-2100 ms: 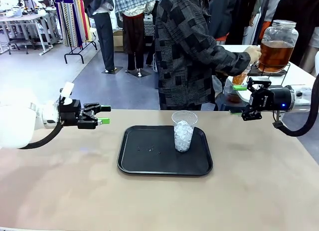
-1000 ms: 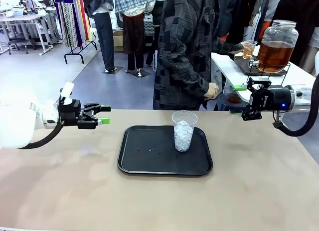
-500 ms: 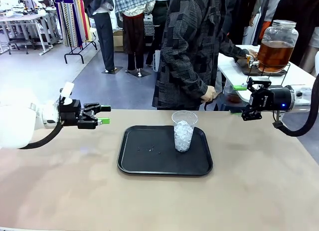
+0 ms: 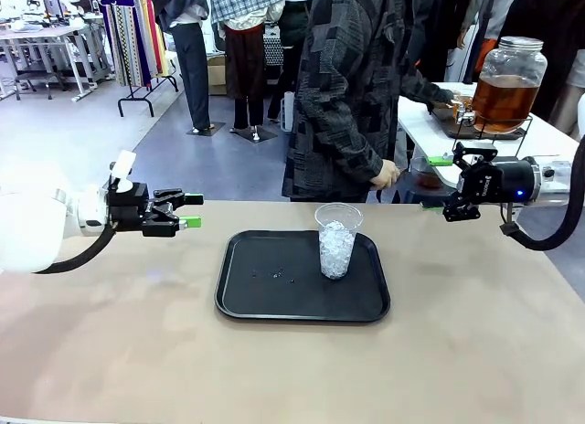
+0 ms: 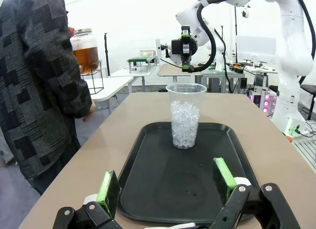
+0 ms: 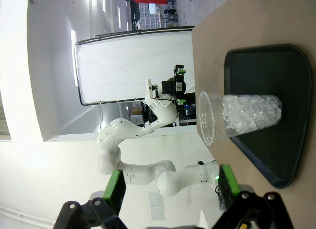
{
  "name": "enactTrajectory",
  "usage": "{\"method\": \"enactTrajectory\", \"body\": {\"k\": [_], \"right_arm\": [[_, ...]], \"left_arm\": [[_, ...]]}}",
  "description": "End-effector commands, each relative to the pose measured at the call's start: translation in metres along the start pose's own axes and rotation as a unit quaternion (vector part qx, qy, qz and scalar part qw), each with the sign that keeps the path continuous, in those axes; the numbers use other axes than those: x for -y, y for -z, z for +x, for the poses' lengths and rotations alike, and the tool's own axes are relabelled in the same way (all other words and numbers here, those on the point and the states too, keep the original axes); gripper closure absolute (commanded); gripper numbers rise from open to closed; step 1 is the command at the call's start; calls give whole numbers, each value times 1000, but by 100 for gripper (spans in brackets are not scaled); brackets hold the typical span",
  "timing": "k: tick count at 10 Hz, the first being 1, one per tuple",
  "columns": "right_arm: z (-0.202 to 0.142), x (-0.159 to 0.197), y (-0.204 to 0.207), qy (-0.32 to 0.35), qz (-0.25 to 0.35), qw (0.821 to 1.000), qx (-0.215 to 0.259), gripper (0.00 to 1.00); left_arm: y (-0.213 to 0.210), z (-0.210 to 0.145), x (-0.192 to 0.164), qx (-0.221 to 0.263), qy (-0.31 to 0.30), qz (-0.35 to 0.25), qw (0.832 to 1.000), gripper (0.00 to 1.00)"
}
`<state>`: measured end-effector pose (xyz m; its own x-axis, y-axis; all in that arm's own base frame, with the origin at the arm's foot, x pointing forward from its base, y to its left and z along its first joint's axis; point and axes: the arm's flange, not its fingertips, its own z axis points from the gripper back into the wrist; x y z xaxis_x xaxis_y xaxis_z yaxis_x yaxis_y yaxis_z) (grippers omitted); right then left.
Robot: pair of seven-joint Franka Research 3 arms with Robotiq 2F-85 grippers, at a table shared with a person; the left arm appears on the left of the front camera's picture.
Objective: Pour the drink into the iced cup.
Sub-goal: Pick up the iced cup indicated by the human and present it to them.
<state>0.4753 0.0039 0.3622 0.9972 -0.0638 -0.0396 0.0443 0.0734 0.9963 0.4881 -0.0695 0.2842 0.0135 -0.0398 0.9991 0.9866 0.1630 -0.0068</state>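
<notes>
Between the wide-open left gripper (image 4: 193, 211) and wide-open right gripper (image 4: 435, 182) stood the upright clear plastic iced cup (image 4: 337, 241) — the amber-brown drink (image 4: 501, 100) sat beyond the right one.

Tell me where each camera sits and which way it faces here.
Front: fixed between the arms, facing across the table at the person; left gripper and right gripper, both open, hover either side of the iced cup on the tray.
Left wrist: looks along its own green-padded fingers at the cup, right arm beyond.
Right wrist: rolled sideways, faces the cup, left arm beyond.
Shared: all three show the cup.
</notes>
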Motion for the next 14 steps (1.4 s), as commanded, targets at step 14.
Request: {"method": "enactTrajectory", "body": {"k": [14], "right_arm": [[0, -2, 1, -3, 0, 1000, 0, 0]], "left_arm": [[2, 3, -1, -3, -2, 0, 1000, 0]]}}
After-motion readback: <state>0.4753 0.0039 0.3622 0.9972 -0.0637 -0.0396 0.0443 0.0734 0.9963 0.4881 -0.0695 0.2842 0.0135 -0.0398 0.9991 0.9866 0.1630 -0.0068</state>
